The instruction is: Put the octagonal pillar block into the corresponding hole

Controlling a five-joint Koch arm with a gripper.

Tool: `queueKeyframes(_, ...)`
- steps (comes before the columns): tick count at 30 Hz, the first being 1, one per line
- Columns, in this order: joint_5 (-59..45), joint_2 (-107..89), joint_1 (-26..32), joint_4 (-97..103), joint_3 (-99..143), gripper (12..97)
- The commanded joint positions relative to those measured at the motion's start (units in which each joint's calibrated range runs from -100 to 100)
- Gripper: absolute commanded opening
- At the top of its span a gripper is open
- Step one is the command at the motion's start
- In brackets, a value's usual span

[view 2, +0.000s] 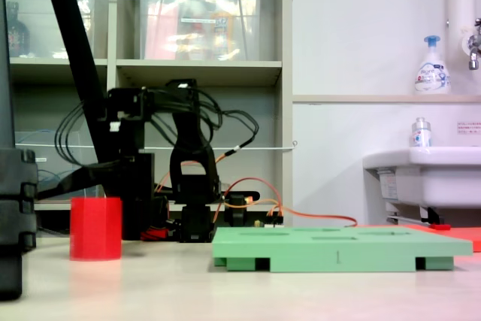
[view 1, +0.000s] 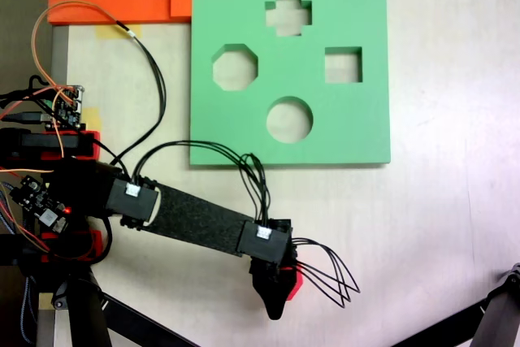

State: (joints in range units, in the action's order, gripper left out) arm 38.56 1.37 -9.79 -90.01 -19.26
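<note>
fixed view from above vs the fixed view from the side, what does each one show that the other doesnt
Only from above: the green board's four cutouts, namely the eight-sided hole, a cross, a square and a circle; also the gripper covering most of the red block. Only from the side: the block's whole side, standing upright on the table away from the board, plus shelves, a sink and a soap bottle. Both share the board, the block and the arm.
</note>
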Motion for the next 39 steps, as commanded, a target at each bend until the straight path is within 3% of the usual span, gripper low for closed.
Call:
queueKeyframes(1, -0.59, 0.45, -0.29, 0.99, -3.58, 96.0)
queueKeyframes(15, -0.93, 6.31, -0.10, 1.57, -3.28, 95.6)
queueKeyframes(16, -0.88, 6.31, -0.05, 1.47, -3.08, 94.3)
queueKeyframes(17, -0.88, 6.31, -0.05, 1.47, -2.48, 87.7)
queueKeyframes(18, -0.88, 6.03, -0.10, 1.38, -1.58, 72.3)
queueKeyframes(20, -0.88, 5.06, -0.29, 1.38, -0.09, 59.2)
queueKeyframes(23, -0.88, 4.78, -0.24, 1.09, 0.51, 58.0)
queueKeyframes(27, -0.93, 4.78, -0.24, 0.03, 0.81, 49.7)
queueKeyframes(39, -0.73, -0.81, 0.73, -4.59, 1.71, 47.4)
